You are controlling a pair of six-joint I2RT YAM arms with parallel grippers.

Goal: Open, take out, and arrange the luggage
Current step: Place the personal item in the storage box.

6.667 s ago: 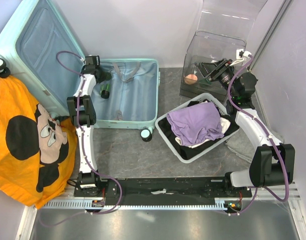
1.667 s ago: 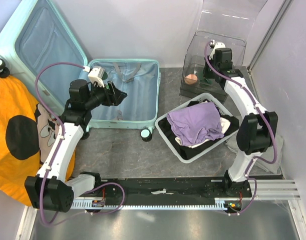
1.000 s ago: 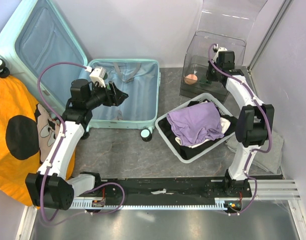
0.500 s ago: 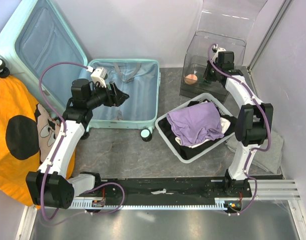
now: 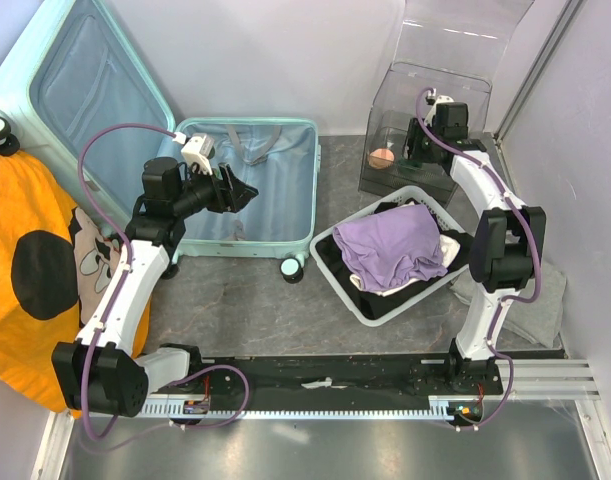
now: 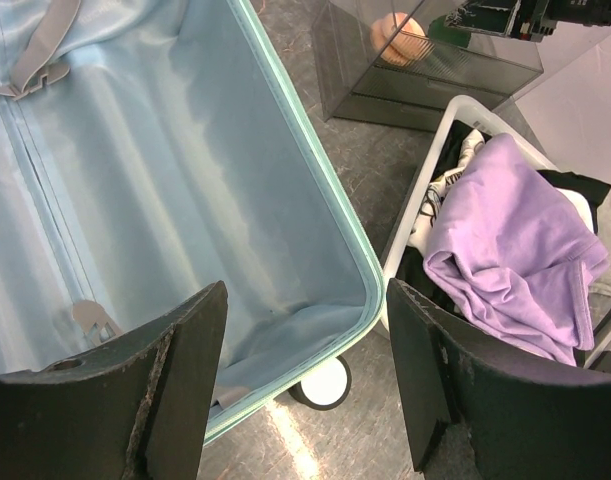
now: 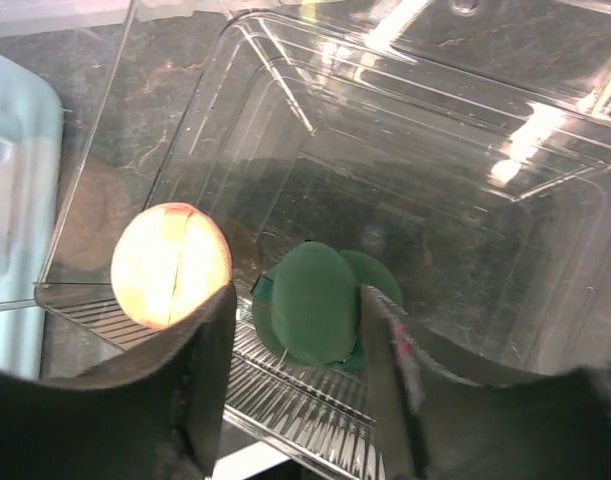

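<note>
In the left wrist view we see the left gripper (image 6: 305,300) with its fingers spread wide and nothing between them, hanging over the pale blue lining of the luggage (image 6: 165,180). Its gap frames the shell's mint rim and one wheel (image 6: 320,382) at the bottom of the frame. To the right of that rim stands a white basket (image 6: 415,200) with a purple garment (image 6: 505,230) heaped on top. In the right wrist view the right gripper (image 7: 297,300) is parted too, pointing down into a clear box (image 7: 385,150). A green piece (image 7: 315,305) shows between its fingers (we cannot tell whether they touch it), and a peach-coloured ball (image 7: 172,265) sits at the left. From above, the luggage (image 5: 270,200) lies open in the upper left, its lid raised towards the corner, beside an orange cloth (image 5: 35,330) at the left edge.
</note>
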